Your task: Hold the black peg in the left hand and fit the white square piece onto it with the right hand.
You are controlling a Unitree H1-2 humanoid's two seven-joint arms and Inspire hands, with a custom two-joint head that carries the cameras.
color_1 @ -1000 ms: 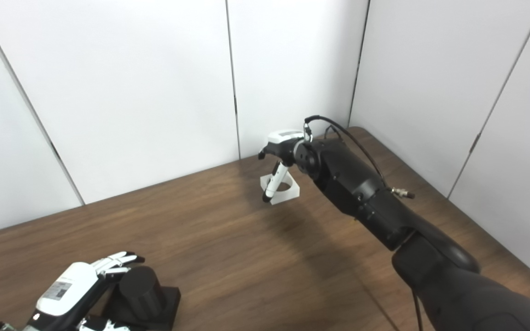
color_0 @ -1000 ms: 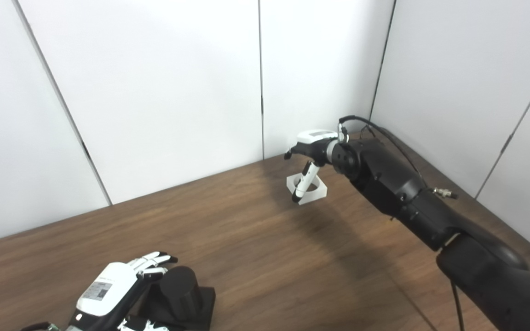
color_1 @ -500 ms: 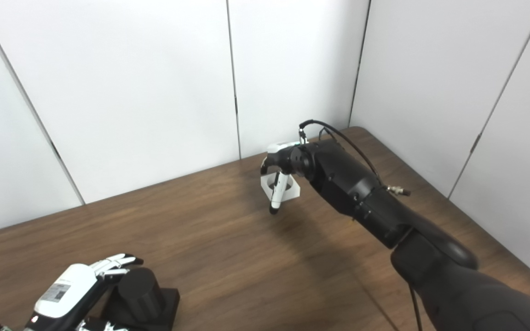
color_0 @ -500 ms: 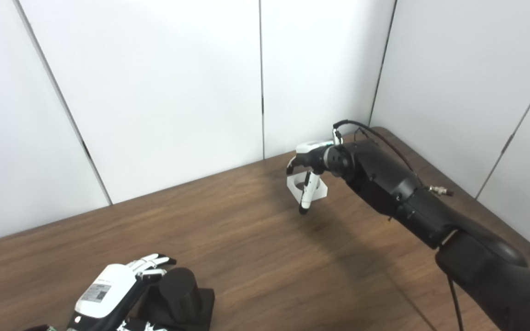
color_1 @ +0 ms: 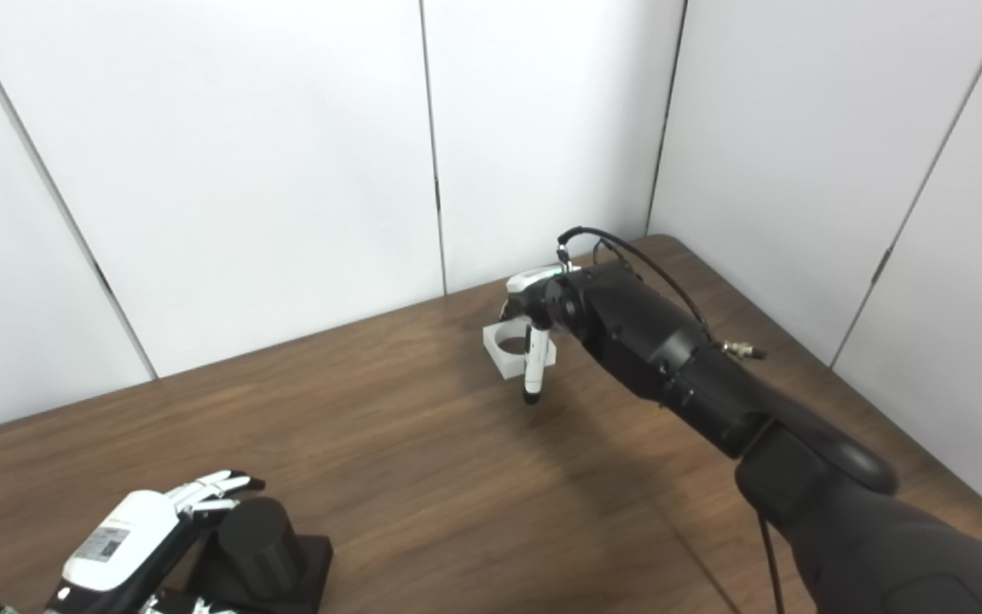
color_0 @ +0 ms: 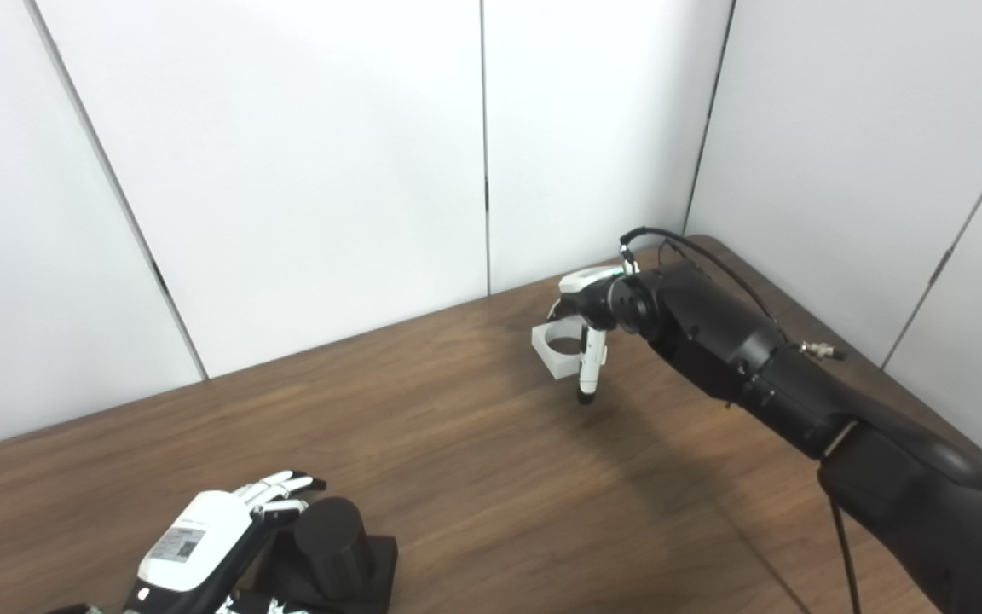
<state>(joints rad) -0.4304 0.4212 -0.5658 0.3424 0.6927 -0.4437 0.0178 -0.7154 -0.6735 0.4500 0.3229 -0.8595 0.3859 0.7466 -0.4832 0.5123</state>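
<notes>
The black peg (color_0: 333, 546), a round post on a square black base, stands on the table at the bottom left. My left hand (color_0: 197, 541) lies against its left side with its fingers (color_0: 282, 490) straight behind the post; its lower part is cut off by the picture's edge. The white square piece (color_0: 555, 350), with a round hole, lies flat near the table's far edge. My right hand (color_0: 593, 307) hovers at its right side, open. One finger (color_0: 589, 367) points straight down beside the piece's near right corner, its tip close to the table.
The brown wooden table (color_0: 474, 477) ends at white wall panels (color_0: 312, 170) right behind the white piece. My black right forearm (color_0: 738, 358) stretches across the table's right side, with a cable looped over the wrist.
My right hand has dropped lower and shifted right; its pointing finger swung from over the piece's hole to the piece's right side. The left hand and the peg have not moved.
</notes>
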